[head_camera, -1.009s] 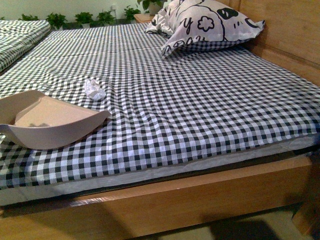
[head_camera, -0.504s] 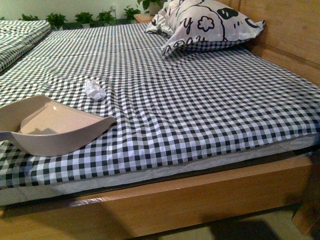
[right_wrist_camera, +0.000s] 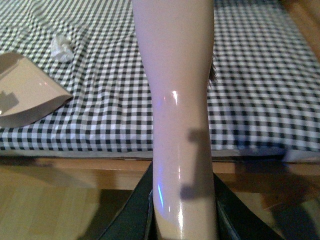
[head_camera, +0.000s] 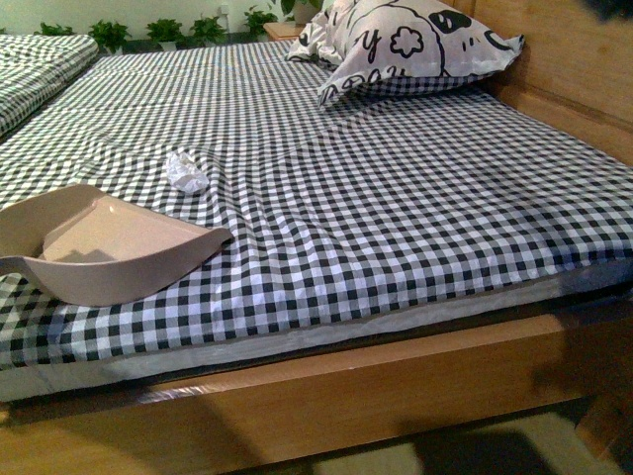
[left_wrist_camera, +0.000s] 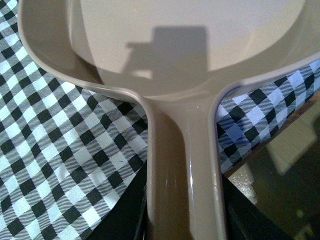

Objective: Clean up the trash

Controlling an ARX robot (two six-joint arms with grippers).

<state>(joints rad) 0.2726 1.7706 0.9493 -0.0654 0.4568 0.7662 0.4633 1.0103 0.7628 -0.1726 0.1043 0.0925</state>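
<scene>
On the checked bed (head_camera: 396, 228), the white trash (head_camera: 186, 173) lies near the dustpan (head_camera: 109, 247), which the left pincer (left_wrist_camera: 185, 210) grips while the right pincer (right_wrist_camera: 182, 210) grips a pink handle (right_wrist_camera: 175, 100), so keep the pan's lip flat and low.

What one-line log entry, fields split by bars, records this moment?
left gripper: shut on dustpan | right gripper: shut on beige-pink handle | trash: on bed, apart from dustpan | status: not collected

Your layout: bed (head_camera: 415, 218). Over its front left, dustpan (head_camera: 109, 247). Paper wad (head_camera: 186, 173) on the bed just behind the dustpan, apart from it. Pillow (head_camera: 406, 45) far right, beside headboard (head_camera: 574, 69). Potted plants (head_camera: 109, 35) behind the bed. Second bed (head_camera: 40, 69) far left. Brush handle (right_wrist_camera: 175, 100) before the bed's near edge.
</scene>
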